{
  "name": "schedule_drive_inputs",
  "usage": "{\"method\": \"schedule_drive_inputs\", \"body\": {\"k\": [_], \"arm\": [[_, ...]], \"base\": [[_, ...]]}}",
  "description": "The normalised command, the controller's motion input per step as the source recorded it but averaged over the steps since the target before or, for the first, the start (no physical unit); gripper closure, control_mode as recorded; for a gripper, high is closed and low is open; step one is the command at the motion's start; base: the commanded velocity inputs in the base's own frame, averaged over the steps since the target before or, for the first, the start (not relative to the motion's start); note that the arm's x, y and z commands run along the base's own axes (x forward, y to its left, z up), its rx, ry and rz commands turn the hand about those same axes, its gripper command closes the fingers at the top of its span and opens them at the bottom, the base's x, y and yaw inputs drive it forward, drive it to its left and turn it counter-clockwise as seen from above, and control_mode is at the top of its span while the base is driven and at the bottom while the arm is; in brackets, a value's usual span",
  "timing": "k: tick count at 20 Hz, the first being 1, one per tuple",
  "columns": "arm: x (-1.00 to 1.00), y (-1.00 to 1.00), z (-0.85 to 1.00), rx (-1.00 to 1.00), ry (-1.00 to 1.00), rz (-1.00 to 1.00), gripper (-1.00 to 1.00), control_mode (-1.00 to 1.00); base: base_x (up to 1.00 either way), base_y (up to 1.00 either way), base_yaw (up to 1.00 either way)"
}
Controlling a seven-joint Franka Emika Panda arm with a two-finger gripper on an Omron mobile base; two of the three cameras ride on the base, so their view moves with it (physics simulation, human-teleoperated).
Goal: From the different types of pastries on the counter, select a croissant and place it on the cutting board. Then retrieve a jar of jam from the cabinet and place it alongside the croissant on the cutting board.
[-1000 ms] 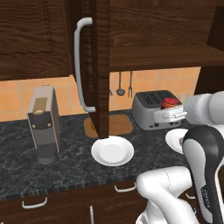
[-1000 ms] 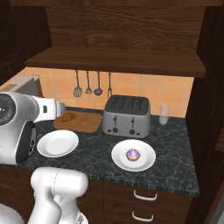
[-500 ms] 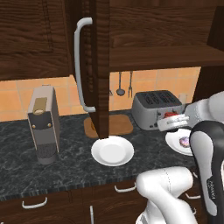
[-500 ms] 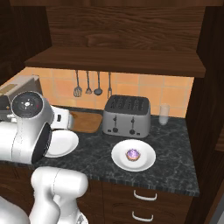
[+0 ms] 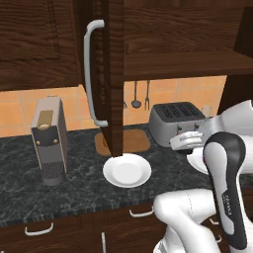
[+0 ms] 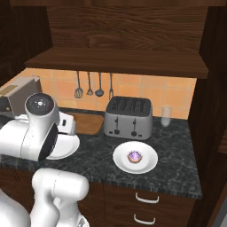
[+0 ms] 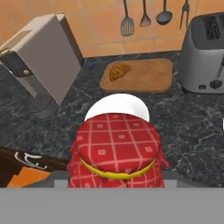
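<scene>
1. I have the jar of jam (image 7: pixel 117 153) pinched in the tool (image 7: pixel 117 183). In the hand view its red checked cloth top fills the lower middle, so the tool is pressed onto it and not slack. I judge the step in hand to be carrying it to the cutting board (image 7: pixel 138 75).

2. The croissant (image 7: pixel 119 71) already lies on the board, toward the end nearest the grey coffee machine (image 7: pixel 43 57). The stretch of board toward the toaster (image 7: pixel 205 52) is bare. I would aim for that bare stretch, beside the pastry and not on top of it.

3. Between my jar and the board sits a white plate (image 7: pixel 117 107). I want to pass over it with some height, so the jar's base does not clip the rim.

4. In the left base view the open cabinet (image 5: pixel 114 74) door hangs right in front of the board, and its handle (image 5: pixel 91 74) is close. I would come in from the toaster side and keep the wrist away from that door edge.

5. The toaster stands just beside the board's far end, so I have little room for a sideways swing. A straight, slow descent suits this best.

6. I would keep the jar upright and lower it until the base rests flat on the wood. Only then would I spread the tool, or the jar may tip onto the croissant.

7. The cupcake (image 6: pixel 135 157) on its own plate (image 6: pixel 148 165) is well apart and needs no attention.
</scene>
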Motion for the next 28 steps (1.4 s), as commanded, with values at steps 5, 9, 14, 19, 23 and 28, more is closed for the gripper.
{"method": "schedule_drive_inputs", "body": {"k": [5, 9, 14, 19, 23, 28], "arm": [[0.76, 0.51, -1.0, -0.02, 0.0, -0.1, 1.0, -1.0], [0.81, 0.27, -0.99, 0.0, 0.0, -0.07, 1.0, -1.0], [0.97, 0.22, -0.54, 0.0, 0.0, -0.03, 1.0, -1.0], [1.0, 0.19, -0.06, -0.03, 0.0, -0.02, 1.0, -1.0], [0.94, 0.03, -0.04, -0.05, 0.0, -0.06, 1.0, -1.0], [0.87, 0.0, -0.03, -0.03, 0.01, -0.07, 1.0, -1.0]], "base": [[0.0, 0.0, 0.0], [0.0, 0.0, 0.0], [0.0, 0.0, 0.0], [0.0, 0.0, 0.0], [0.0, 0.0, 0.0], [0.0, 0.0, 0.0]]}}
